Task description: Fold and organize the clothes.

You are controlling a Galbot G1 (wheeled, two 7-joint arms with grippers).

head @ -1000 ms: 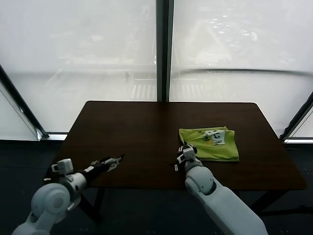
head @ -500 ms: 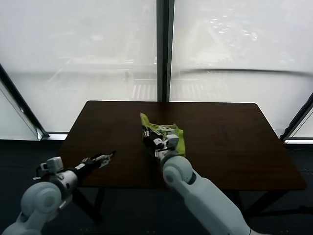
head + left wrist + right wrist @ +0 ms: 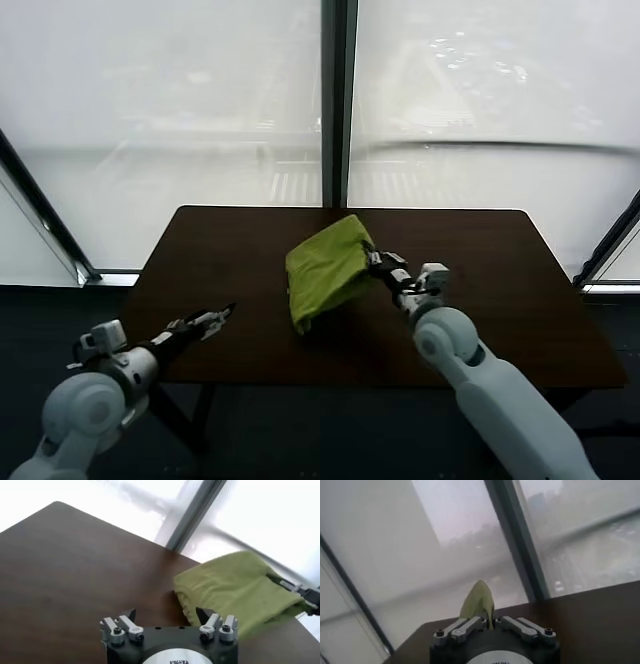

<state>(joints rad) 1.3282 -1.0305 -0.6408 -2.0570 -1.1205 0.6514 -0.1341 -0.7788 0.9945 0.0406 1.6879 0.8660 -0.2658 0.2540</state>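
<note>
While lifted: the folded lime-green T-shirt [image 3: 325, 270] is held partly off the dark surface [image 3: 220, 260] near its middle, its lower end drooping onto the wood.
Right gripper [image 3: 372, 259]: jaws are pressed together on the shirt's upper corner, a peak of cloth being pinched between them in the right wrist view [image 3: 479, 602].
Left gripper [image 3: 222, 314]: parked low over the surface's near edge, well apart from the shirt, jaws spread and nothing held.
Handling: judged light, soft and limp; sagging and unfolding are likely if only one corner is gripped, so a hold across a folded edge is advised.
Writing: none can be read; no print shows on the visible side.
</note>
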